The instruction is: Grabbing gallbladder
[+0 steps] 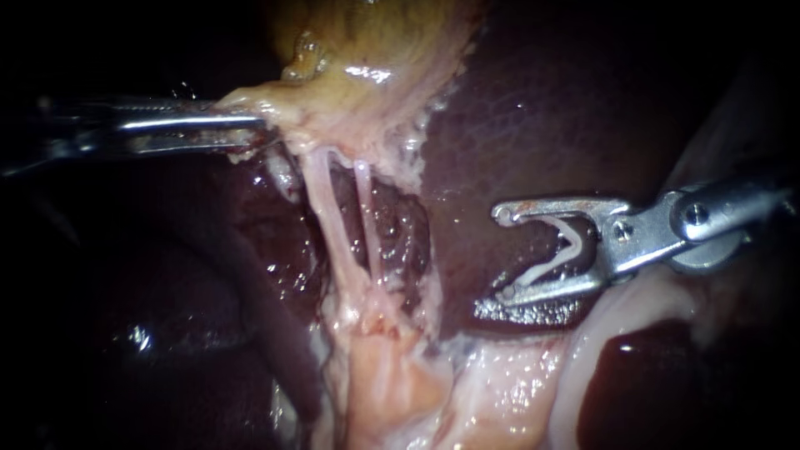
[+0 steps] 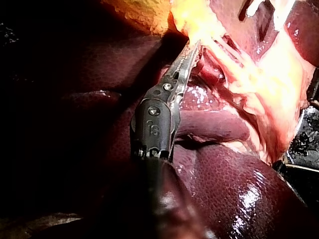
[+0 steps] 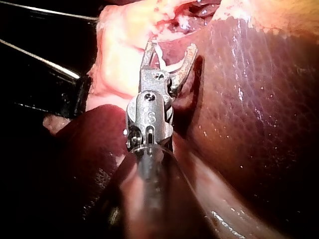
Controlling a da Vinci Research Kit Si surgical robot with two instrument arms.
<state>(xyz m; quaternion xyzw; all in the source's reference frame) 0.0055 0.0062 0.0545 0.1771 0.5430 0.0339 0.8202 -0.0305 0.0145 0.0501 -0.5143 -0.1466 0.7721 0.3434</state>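
The yellowish gallbladder lies at the top of the endoscope view. My left instrument comes in from the left, its jaws shut on the gallbladder's pale lower edge and holding it taut. The left wrist view shows the same grip, with my left instrument biting the yellow tissue. Two thin pale tubes stretch downward from that edge. My right instrument sits over the dark liver, well right of the tubes. Its jaws stand wide apart and hold a white V-shaped clip that touches both of them.
Pale fatty tissue spreads below the tubes and toward the lower right. Dark liver lobes lie around and under my left instrument. In the right wrist view, my right instrument rests against liver, with pale tissue beside it.
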